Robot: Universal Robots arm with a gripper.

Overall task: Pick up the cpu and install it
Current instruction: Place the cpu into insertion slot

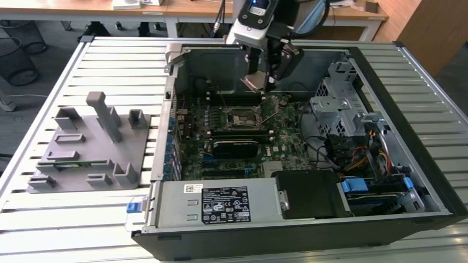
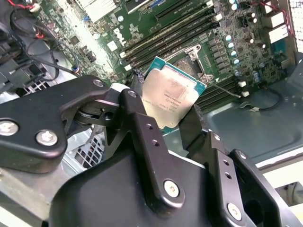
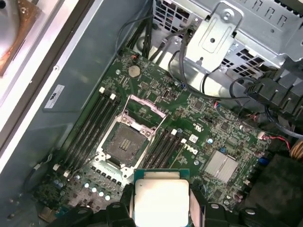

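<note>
In both wrist views the cpu (image 2: 169,97) (image 3: 161,201) is a small square chip with a silver-grey top and green edge, and my gripper (image 2: 165,120) (image 3: 161,210) is shut on it, one black finger (image 2: 137,111) on each side. In the exterior view the gripper (image 1: 257,83) hangs inside the open computer case (image 1: 409,131), holding the cpu (image 1: 254,82) tilted above the motherboard, toward the back wall. The black cpu socket (image 3: 124,140) (image 1: 244,116) lies open below with its metal frame raised, apart from the chip.
Memory slots (image 3: 87,127) flank the socket. A metal drive cage (image 1: 336,98), cable bundles (image 1: 351,153) and a power supply (image 1: 219,203) fill the case's other parts. A grey fixture block (image 1: 87,148) sits on the slatted table (image 1: 73,230) at the exterior view's left.
</note>
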